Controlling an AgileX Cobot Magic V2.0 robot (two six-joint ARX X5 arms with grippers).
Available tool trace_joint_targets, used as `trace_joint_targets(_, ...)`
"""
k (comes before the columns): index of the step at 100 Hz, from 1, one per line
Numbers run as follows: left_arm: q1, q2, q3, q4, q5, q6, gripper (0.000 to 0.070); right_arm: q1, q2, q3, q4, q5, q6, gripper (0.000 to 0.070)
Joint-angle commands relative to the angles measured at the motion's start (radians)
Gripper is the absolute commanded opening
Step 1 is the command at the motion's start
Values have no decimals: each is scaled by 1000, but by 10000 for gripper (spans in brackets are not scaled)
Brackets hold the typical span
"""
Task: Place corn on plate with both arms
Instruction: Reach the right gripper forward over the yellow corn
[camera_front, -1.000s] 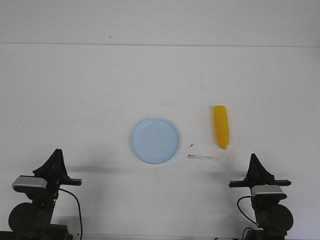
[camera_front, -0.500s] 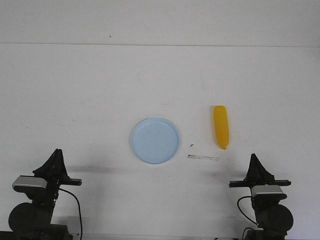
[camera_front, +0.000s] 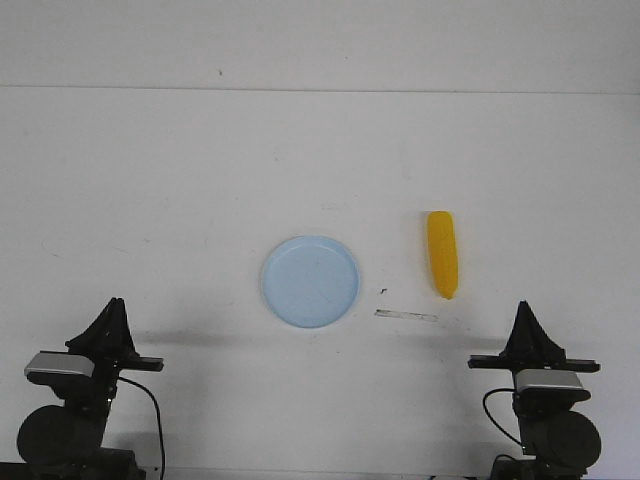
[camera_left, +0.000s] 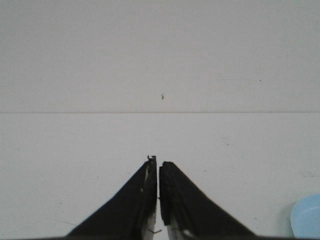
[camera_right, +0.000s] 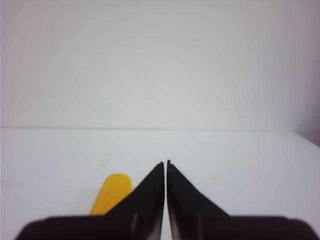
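The plate (camera_front: 310, 281) is lying flat on the white tabletop (camera_front: 200, 180). The corn (camera_front: 442, 252) is lying to the right of the plate, well apart from it, pointing toward the robot. Both tools, left (camera_front: 114, 305) and right (camera_front: 525, 310), are sitting nearer the robot than the plate, fingers pressed together, gripping nothing.

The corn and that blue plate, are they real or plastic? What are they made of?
The corn looks like a moulded plastic toy: one even yellow-orange colour, a smooth skin, no kernels showing. The plate also looks plastic: pale blue, matte, thin, with a low raised rim and no glaze shine. From these views that is a likely reading, not a certain one.
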Motion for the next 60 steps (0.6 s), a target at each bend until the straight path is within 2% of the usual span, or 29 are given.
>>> trace_joint_targets(1, 1, -2, 9, 13, -5, 8, 1, 1, 49, 64, -45, 6, 2, 7)
trace_joint_targets(33, 1, -2, 9, 13, -5, 8, 1, 22, 490, 331, -99, -15, 11, 7)
trace_joint_targets(60, 1, -2, 9, 13, -5, 8, 1, 89, 926, 557, -115, 13, 13, 7)
